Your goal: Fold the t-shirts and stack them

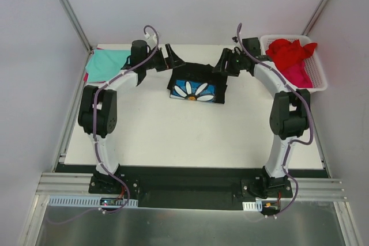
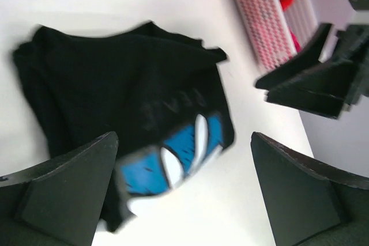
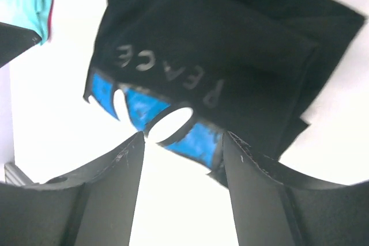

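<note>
A black t-shirt (image 1: 197, 84) lies folded at the back middle of the table, its white-and-blue flower print facing up. My left gripper (image 1: 176, 59) hovers over its back left corner, jaws wide open and nothing between them (image 2: 184, 188). My right gripper (image 1: 222, 64) stands at the back right corner, open and empty (image 3: 183, 142), high above the shirt. The word PEACE shows on the black cloth (image 3: 219, 44). A teal t-shirt (image 1: 106, 64) lies flat at the back left. Red (image 1: 291, 53) and pink (image 1: 300, 76) t-shirts sit bunched in the basket.
A white slotted basket (image 1: 320, 76) stands at the table's back right corner. Grey walls with metal rails close in the back and sides. The arm bases are bolted on the black rail (image 1: 184, 185) at the near edge.
</note>
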You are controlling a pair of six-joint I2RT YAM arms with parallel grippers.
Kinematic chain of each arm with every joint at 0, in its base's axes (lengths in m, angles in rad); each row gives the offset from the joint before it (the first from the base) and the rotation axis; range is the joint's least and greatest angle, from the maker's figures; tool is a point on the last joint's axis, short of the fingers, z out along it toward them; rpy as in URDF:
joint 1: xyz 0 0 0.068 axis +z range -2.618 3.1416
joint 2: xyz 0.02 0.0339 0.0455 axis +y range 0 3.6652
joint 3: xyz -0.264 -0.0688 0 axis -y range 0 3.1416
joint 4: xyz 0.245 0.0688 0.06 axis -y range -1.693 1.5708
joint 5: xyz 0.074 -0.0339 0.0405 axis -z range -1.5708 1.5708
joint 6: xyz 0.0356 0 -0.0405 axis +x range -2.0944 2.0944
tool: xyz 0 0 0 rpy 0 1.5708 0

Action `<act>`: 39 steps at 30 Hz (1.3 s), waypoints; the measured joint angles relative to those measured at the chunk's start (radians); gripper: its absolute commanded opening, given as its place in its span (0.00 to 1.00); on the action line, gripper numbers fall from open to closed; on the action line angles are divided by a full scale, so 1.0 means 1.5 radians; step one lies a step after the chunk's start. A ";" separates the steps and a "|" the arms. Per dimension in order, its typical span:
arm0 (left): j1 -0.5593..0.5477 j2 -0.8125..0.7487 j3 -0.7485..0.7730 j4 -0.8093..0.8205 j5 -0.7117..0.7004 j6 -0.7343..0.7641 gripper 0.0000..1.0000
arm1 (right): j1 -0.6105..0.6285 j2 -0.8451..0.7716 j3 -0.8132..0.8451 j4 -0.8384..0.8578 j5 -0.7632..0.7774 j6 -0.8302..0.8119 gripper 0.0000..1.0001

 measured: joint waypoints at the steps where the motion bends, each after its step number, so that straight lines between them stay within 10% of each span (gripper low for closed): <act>1: -0.009 -0.035 -0.029 0.004 -0.001 0.003 0.99 | 0.011 -0.019 -0.015 0.003 -0.003 0.000 0.59; 12: -0.044 -0.133 -0.211 -0.047 -0.025 0.032 0.99 | 0.055 -0.079 -0.135 -0.008 -0.010 -0.006 0.60; 27: -0.042 0.019 0.091 -0.128 -0.028 0.054 0.99 | 0.003 0.143 0.181 -0.014 -0.054 -0.021 0.54; 39: -0.043 0.012 0.065 -0.185 -0.027 0.053 0.99 | -0.045 0.297 0.263 0.015 -0.146 0.051 0.54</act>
